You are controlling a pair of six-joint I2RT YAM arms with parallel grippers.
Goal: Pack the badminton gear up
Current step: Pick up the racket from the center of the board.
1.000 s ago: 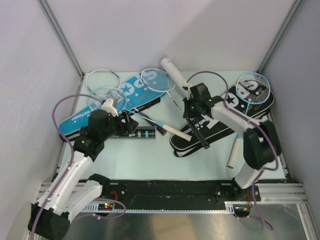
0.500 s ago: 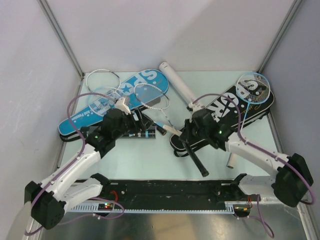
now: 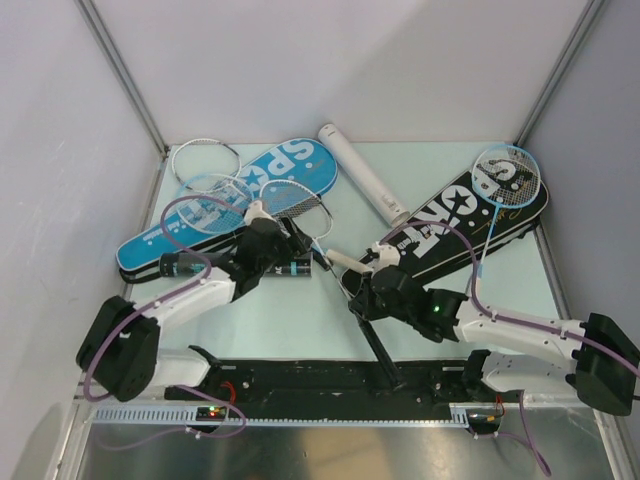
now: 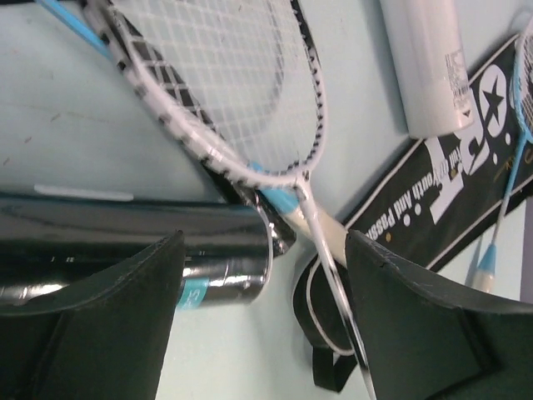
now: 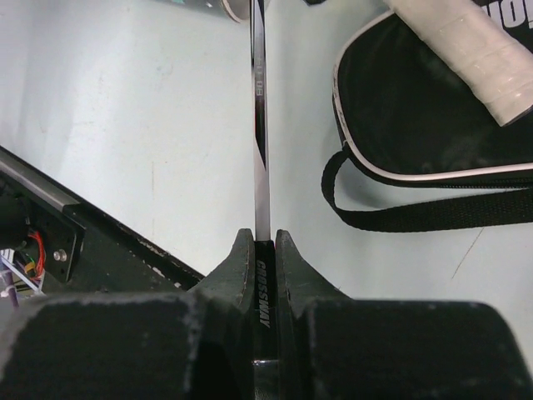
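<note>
Grey walls [image 3: 300,60] close round a pale green surface [image 3: 290,325] with the badminton gear scattered over its far half. Biggest are the two racket-shaped covers. The blue SPORT cover [image 3: 295,160] lies slantwise at the back left, and the black SPORT cover [image 3: 450,215] lies slantwise at the back right, its strap end toward the middle. A light-blue racket [image 3: 508,172] rests on the wide end of the black cover, and a white-headed racket [image 3: 205,157] lies in the far left corner, just beside the blue cover. The black-handled racket [image 3: 385,355] sits near the front edge, its handle pointing at the arm bases. The right pincer [image 3: 362,300] [image 5: 263,250] is clamped tight on it where the handle meets the thin shaft, and that shaft runs off toward the middle of the surface. A white shuttle tube [image 3: 360,185] lies at the back between the two covers. A black shuttle tube [image 3: 298,268] lies flat in front of the blue cover. Over its right-hand end hangs the left pincer [image 3: 292,248] [image 4: 265,275], spread wide and gripping nothing. From where I stand I can't tell whether the fingers [image 4: 416,325] touch the tube.
</note>
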